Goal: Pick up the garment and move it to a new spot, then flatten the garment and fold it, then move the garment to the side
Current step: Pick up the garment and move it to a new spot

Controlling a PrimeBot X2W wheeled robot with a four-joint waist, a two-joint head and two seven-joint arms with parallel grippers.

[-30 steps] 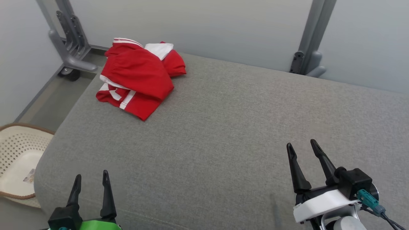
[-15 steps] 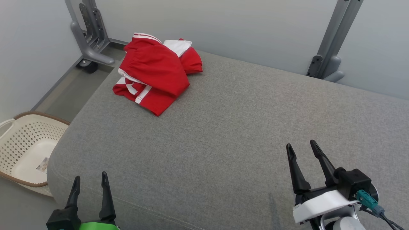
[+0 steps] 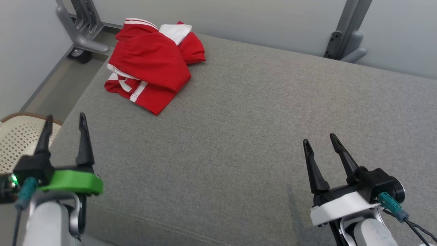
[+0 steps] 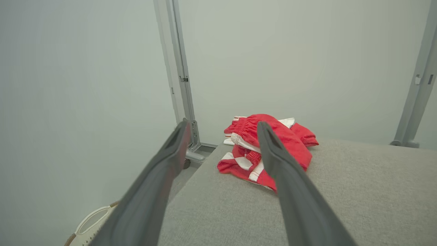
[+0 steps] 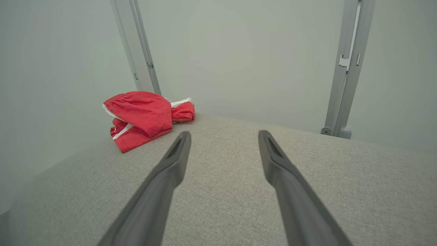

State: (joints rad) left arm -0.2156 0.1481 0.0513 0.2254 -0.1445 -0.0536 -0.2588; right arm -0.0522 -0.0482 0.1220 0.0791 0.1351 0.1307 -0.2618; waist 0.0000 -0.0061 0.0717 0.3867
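**A:** Red cloth with white stripes: that's the garment [image 3: 150, 73], yes? Where does it lie?

**B:** Bunched in a heap at the far left corner of the grey cushion [image 3: 256, 136], close to the edge. From the left wrist [image 4: 245, 130] it sits straight ahead, past the fingertips. From the right wrist [image 5: 143, 116] it is ahead and well off to the left.

**A:** And is anything holding it?

**B:** No. The left jaws stand wide, their dark fingers [image 3: 83, 136] well apart with nothing between them, raised over the near left edge of the cushion, with the pale basket [image 3: 13, 150] on the floor beyond them. The right jaws are parted too, just as wide, and empty, over the near right part of the cushion. Both are well apart from the garment.

**A:** So how far along would you say we are?

**B:** At the very start, by my reading. The cloth is crumpled and doubled over itself, not spread out and not neatly folded, so I judge that the pick-up has not yet happened. All of it is left: lift it, set it on a fresh spot, smooth it flat, fold it, then shift it aside. The left arm looks the nearer one for the first reach.
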